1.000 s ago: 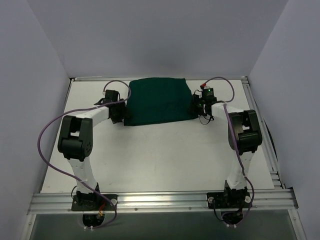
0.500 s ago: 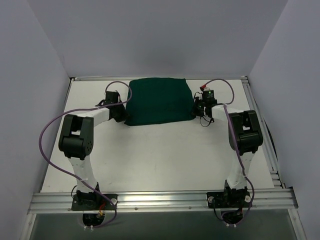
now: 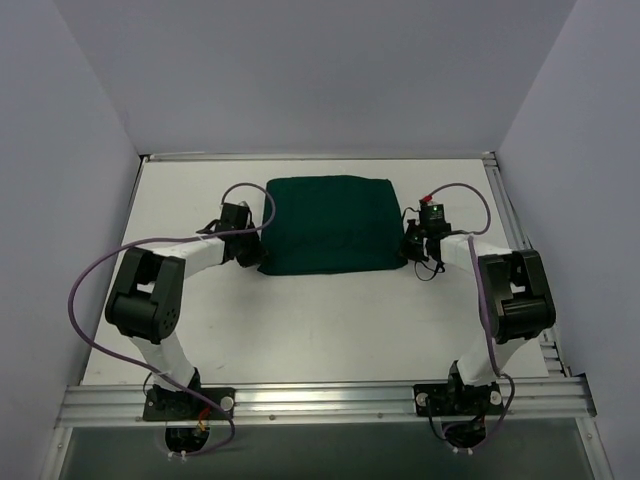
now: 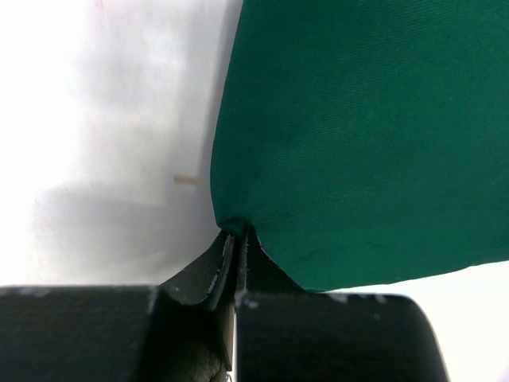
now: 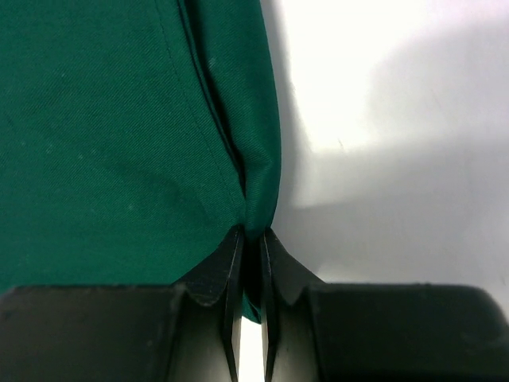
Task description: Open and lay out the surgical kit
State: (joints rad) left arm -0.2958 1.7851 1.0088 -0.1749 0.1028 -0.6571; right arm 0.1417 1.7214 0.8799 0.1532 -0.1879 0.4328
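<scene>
Both arms have drawn back toward their bases, and the dark green drape [image 3: 330, 225] has come with them, lying nearer on the table [image 3: 300, 330] than a second ago. Both pairs of fingers stood apart then and are pinched shut now.

The left arm bends sharply at its elbow and runs its forearm low across the table. The left fingers [image 3: 258, 255] meet the bundle's near left corner. From the wrist, the left fingers [image 4: 231, 243] are clamped on a small tuck of the drape [image 4: 358, 135]. Cloth spreads ahead and to the right of the tips, with bare table [image 4: 95, 119] to their left.

The right arm mirrors it, with its elbow out to the side and its forearm angled inward. The right fingers [image 3: 408, 250] sit at the bundle's right edge. Its wrist view shows the right fingers [image 5: 236, 247] clamped on a folded hem of the drape [image 5: 103, 119]. Cloth lies ahead and left of the tips, with table [image 5: 382, 119] to the right.

The drape stays folded shut as a flat rectangle, and whatever it wraps is covered in every view.
</scene>
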